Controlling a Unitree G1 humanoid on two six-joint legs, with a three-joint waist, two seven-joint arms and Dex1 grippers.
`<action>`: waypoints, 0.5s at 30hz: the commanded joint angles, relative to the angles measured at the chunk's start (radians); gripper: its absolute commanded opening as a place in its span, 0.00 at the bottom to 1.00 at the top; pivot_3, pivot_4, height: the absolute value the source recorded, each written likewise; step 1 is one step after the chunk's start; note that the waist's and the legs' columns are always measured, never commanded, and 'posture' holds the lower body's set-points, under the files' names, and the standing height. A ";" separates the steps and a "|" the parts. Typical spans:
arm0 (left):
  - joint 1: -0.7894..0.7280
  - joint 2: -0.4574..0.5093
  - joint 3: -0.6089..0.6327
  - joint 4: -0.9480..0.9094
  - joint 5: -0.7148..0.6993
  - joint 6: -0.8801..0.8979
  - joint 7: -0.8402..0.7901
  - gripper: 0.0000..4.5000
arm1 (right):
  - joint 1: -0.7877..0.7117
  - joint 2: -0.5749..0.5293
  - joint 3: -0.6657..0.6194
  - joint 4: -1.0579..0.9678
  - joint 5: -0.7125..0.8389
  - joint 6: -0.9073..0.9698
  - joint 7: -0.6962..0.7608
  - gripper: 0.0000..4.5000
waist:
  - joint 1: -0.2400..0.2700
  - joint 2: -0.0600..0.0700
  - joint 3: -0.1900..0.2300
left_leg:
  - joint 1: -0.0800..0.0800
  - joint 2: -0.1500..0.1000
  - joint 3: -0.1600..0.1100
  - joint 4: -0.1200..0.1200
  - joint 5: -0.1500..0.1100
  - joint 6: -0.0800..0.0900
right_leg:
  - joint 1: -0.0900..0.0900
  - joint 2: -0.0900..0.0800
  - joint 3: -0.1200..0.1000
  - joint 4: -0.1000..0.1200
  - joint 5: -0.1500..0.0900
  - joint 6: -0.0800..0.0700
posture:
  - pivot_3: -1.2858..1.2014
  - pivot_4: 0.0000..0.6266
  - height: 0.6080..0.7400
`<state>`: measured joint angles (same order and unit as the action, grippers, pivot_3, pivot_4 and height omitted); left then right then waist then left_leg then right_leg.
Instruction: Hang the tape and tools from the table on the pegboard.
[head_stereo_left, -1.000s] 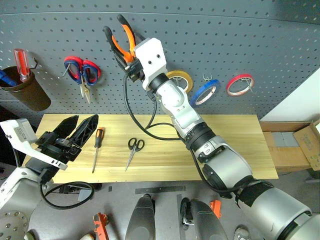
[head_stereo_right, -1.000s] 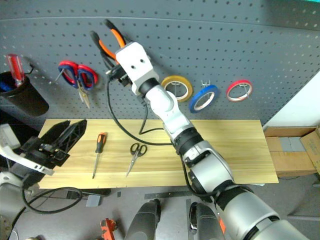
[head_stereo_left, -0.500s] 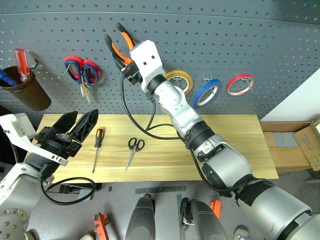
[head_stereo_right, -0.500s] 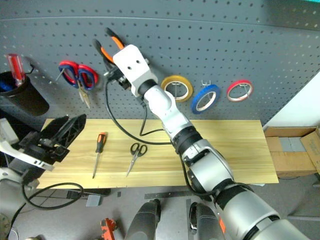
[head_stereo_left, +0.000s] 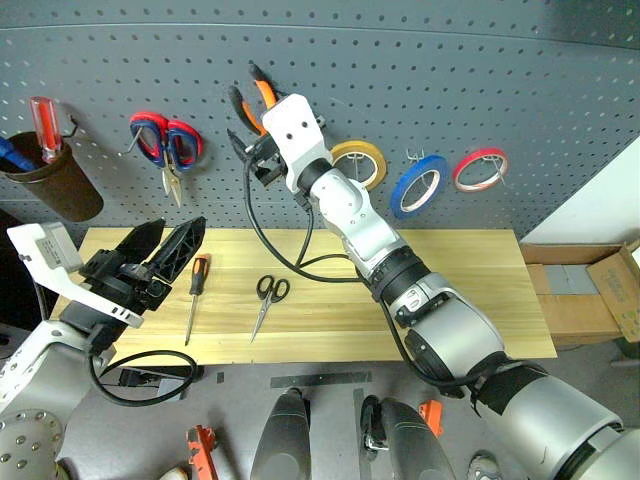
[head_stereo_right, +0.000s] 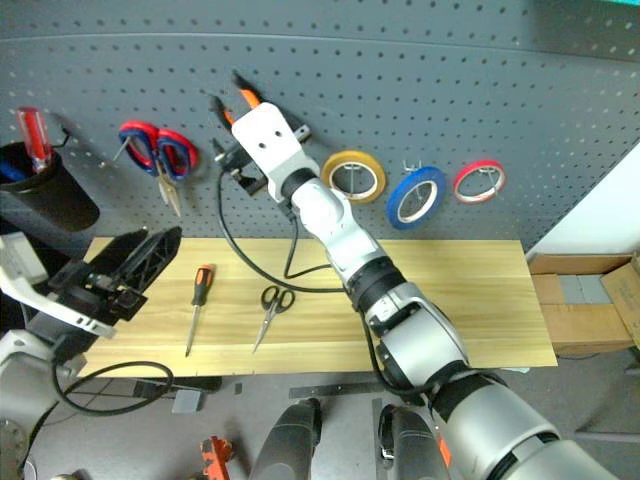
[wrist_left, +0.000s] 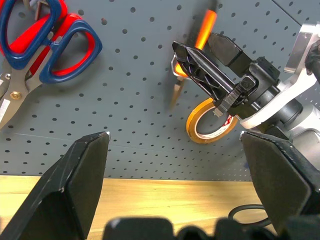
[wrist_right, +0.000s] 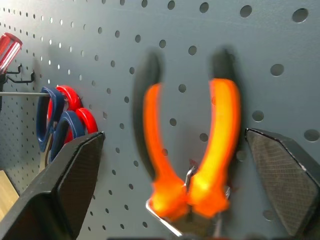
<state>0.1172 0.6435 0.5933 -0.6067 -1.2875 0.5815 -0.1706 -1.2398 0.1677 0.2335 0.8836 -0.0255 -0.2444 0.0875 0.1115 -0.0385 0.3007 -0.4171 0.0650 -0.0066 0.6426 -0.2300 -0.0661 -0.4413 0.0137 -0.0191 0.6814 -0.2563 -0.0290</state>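
Observation:
The orange-and-black pliers (wrist_right: 190, 150) hang handles-up from a metal hook on the dark pegboard (head_stereo_left: 520, 80). My right gripper (head_stereo_left: 245, 145) is open around them, one finger on each side and neither touching. The blue tape (head_stereo_left: 415, 186) hangs on a pegboard hook to the right. On the wooden table (head_stereo_left: 460, 290) lie the slim orange-and-black screwdriver (head_stereo_left: 195, 295) and the small black scissors (head_stereo_left: 268, 298). My left gripper (head_stereo_left: 172, 232) is open and empty over the table's left end, just left of the screwdriver.
Red-and-blue scissors (head_stereo_left: 165, 145), a yellow roll (head_stereo_left: 360, 160) and a red roll (head_stereo_left: 480, 168) hang on the pegboard. A brown cup (head_stereo_left: 55, 185) at far left holds a red-handled screwdriver (head_stereo_left: 42, 118). My right arm's black cable (head_stereo_left: 275, 245) droops over the table.
My right gripper has opened and let go of the pliers, which now sit lower on the hook. The gripper dipped slightly. The left arm has barely moved.

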 joint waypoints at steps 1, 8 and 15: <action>0.005 0.007 0.007 0.010 0.015 -0.009 -0.041 1.00 | 0.059 0.067 0.008 -0.098 -0.008 -0.001 0.017 1.00 | -0.001 0.000 0.000 | 0.000 0.000 0.000 0.000 0.000 0.000 | 0.000 0.000 0.000 0.000 0.000 0.000 | 0.64 0.42 1.00; 0.054 -0.028 -0.018 0.011 0.090 -0.023 -0.096 1.00 | 0.299 -0.094 0.031 -0.578 0.023 0.195 0.209 1.00 | -0.002 0.000 0.000 | -0.001 0.000 0.000 -0.001 0.000 0.000 | 0.000 0.000 0.000 -0.001 0.000 0.000 | 0.64 0.43 1.00; 0.084 -0.140 -0.187 -0.059 0.300 -0.047 -0.002 1.00 | 0.535 -0.347 0.008 -1.000 0.112 0.514 0.437 1.00 | 0.002 0.000 0.000 | 0.001 0.000 -0.002 0.000 0.000 0.000 | 0.002 -0.001 0.000 -0.001 -0.003 0.005 | 0.62 0.45 1.00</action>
<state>0.2021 0.5119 0.4391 -0.6074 -1.0394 0.5590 -0.1961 -0.7165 -0.1662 0.2530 -0.0230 0.0608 0.2328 0.4817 0.1133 -0.0381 0.3011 -0.4166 0.0650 -0.0082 0.6432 -0.2301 -0.0660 -0.4391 0.0127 -0.0191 0.6804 -0.2589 -0.0240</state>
